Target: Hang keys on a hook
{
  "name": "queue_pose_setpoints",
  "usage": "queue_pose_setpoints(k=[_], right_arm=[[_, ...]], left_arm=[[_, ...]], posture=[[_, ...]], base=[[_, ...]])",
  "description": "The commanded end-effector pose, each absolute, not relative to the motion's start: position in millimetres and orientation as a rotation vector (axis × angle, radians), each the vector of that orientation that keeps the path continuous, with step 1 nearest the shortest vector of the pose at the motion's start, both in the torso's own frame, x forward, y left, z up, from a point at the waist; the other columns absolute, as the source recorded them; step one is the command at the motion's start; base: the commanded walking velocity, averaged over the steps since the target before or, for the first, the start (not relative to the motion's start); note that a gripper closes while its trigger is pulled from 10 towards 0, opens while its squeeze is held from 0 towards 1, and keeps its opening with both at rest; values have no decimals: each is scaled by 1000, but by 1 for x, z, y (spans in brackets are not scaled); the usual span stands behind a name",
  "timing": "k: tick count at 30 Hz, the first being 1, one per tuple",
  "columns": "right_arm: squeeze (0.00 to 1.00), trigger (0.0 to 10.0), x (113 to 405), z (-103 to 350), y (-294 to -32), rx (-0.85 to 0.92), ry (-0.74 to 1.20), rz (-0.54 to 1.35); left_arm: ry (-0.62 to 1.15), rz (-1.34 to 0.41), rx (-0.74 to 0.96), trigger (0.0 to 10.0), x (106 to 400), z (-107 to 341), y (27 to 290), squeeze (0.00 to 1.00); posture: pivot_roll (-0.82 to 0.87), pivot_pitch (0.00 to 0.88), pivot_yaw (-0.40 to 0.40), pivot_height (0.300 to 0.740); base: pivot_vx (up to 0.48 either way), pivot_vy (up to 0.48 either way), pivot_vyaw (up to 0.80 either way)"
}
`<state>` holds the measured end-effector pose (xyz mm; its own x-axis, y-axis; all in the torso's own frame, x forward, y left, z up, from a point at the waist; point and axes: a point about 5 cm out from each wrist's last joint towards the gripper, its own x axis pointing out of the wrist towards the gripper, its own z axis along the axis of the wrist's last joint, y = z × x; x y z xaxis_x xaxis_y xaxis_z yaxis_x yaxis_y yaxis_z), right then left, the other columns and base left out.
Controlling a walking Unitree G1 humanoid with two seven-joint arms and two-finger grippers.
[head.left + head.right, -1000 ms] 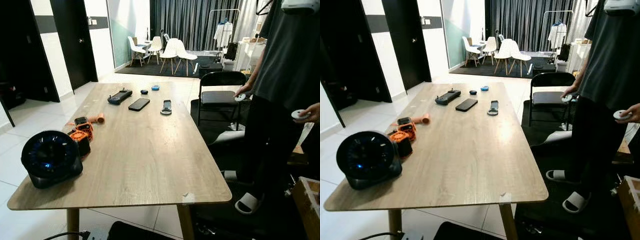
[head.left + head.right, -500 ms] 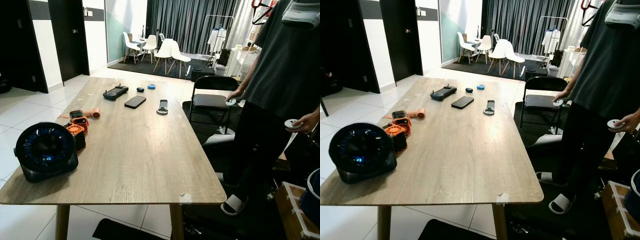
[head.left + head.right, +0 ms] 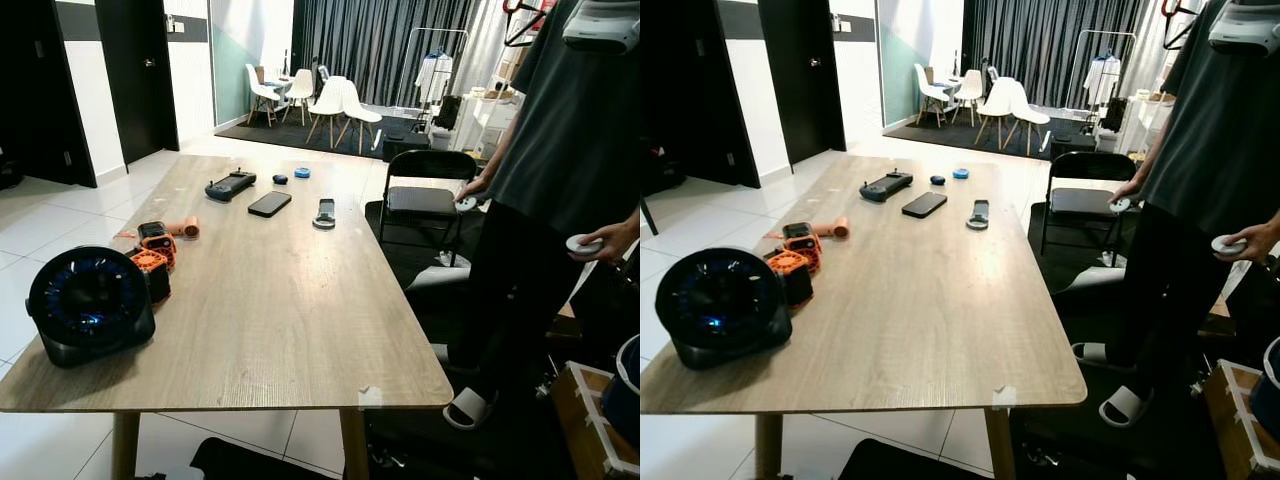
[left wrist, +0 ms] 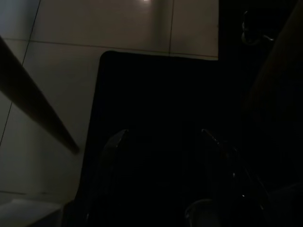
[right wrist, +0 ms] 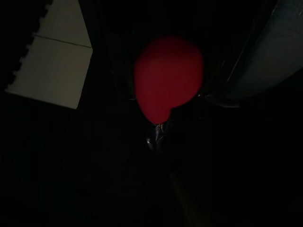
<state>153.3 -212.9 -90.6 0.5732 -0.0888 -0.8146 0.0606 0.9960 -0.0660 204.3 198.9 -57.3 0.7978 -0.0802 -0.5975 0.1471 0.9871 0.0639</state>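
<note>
The right claw (image 5: 163, 101), hanging low in shadow, pinches a red rounded key fob (image 5: 168, 78) with keys dangling, which could snag the long wooden worktop (image 3: 270, 300) if raised carelessly; the left claw's state I cannot tell.

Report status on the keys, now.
Right gripper down in shade, red key tag between its fingers. Left gripper idle over dark floor mat. No hook in sight. Table ahead, person standing right.
</note>
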Motion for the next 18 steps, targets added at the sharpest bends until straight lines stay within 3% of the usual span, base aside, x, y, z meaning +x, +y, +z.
queue_pose_setpoints(k=[1, 18], right_arm=[[0, 10000, 150, -92, -214, -23, 965, -103], [0, 10000, 149, -93, -211, 6, 965, -119]], left_arm=[[646, -133, 95, 10000, 203, -59, 195, 0], [639, -132, 79, 10000, 202, -58, 199, 0]], posture=[[83, 41, -47, 740], [89, 38, -34, 740]], base=[[0, 0, 0], [0, 0, 0]])
